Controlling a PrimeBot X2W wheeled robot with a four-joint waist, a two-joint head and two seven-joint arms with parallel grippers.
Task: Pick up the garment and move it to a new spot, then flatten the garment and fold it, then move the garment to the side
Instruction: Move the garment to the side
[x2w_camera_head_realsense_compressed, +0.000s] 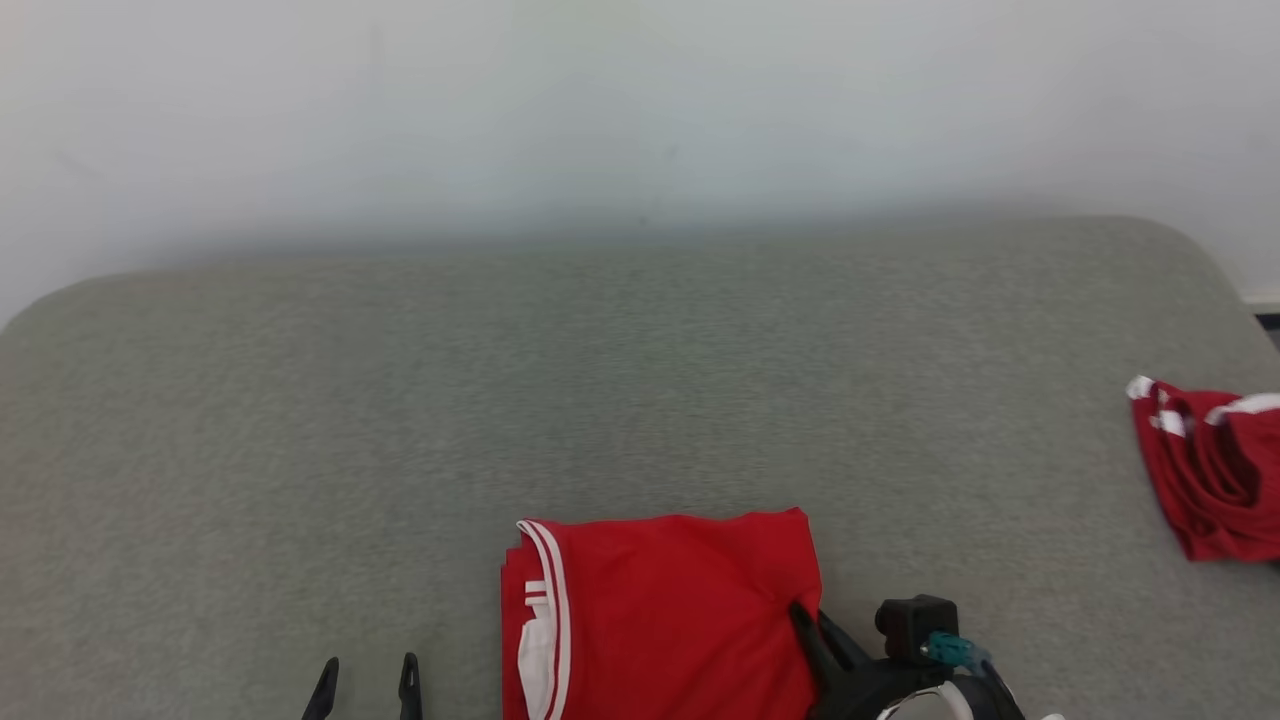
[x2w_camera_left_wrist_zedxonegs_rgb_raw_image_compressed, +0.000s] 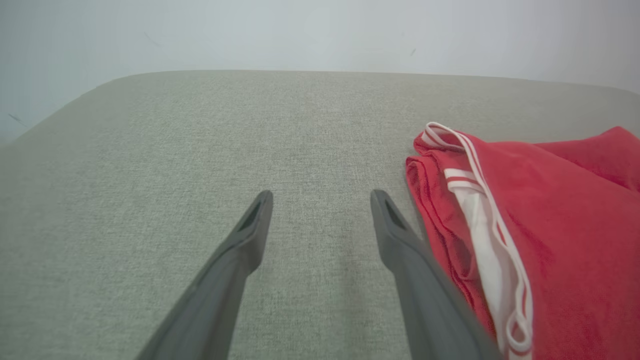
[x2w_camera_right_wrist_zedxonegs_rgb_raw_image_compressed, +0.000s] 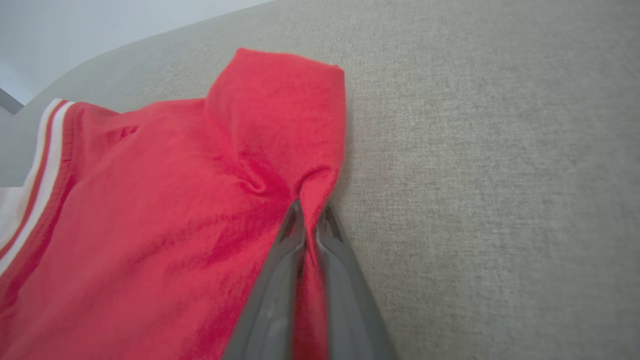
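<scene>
Pale plain wall (x2w_camera_head_realsense_compressed: 640, 100) behind; grey-green fabric-covered surface (x2w_camera_head_realsense_compressed: 500, 400) with rounded far corners; soft even light.

**Red garment: folded, right edge pinched**

The red garment (x2w_camera_head_realsense_compressed: 665, 610) with white striped trim lies folded in a roughly rectangular stack near the front edge of the grey padded surface (x2w_camera_head_realsense_compressed: 640, 400). The trimmed layers face the robot's left. A ridge of fabric at its right edge is pinched between the right gripper (x2w_camera_right_wrist_zedxonegs_rgb_raw_image_compressed: 310, 216) fingers.
</scene>
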